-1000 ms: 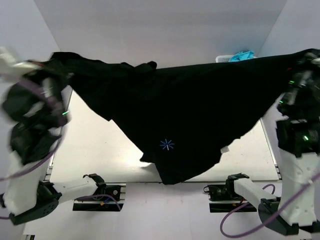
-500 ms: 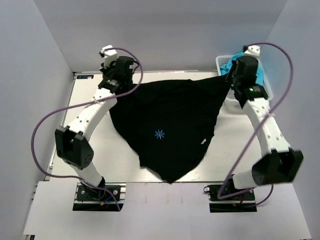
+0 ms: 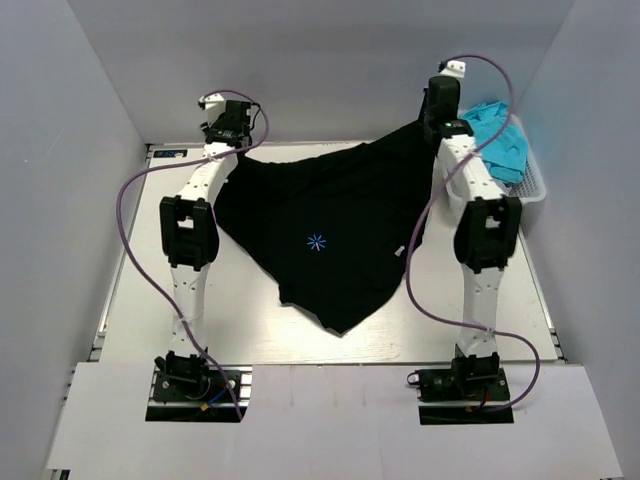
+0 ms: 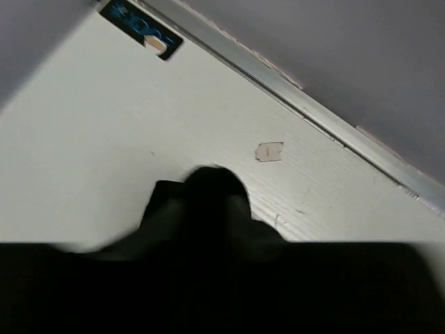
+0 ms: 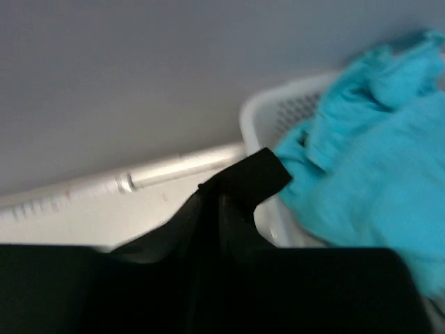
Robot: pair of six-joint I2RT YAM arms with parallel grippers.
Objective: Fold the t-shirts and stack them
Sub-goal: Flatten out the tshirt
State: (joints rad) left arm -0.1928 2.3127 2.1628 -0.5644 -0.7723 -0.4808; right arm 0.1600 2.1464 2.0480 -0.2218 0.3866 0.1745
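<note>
Currently, one black t-shirt (image 3: pixel 330 215) is lying spread over the middle and far part of the counter (image 3: pixel 150 290), with a tapered end pointing near and its two far corners reaching toward the arms. The left fingers (image 3: pixel 230 138) are sitting at the far-left corner of the cloth. The right fingers (image 3: pixel 438 120) are sitting at the far-right corner, just beside the white basket (image 3: pixel 533 188) holding cyan cloth (image 3: pixel 495 140). In each wrist view a bunch of black cloth is rising just ahead of the fingers, but whether they are pinching it or parted cannot be told.

Judgement: the shirt is lying skewed, not square.

Risks:
- A corner clinging to a finger during withdrawal could pull the spread apart.
- The right corner, up in the air close by the basket wall, could snag there and skew the first fold.
</note>
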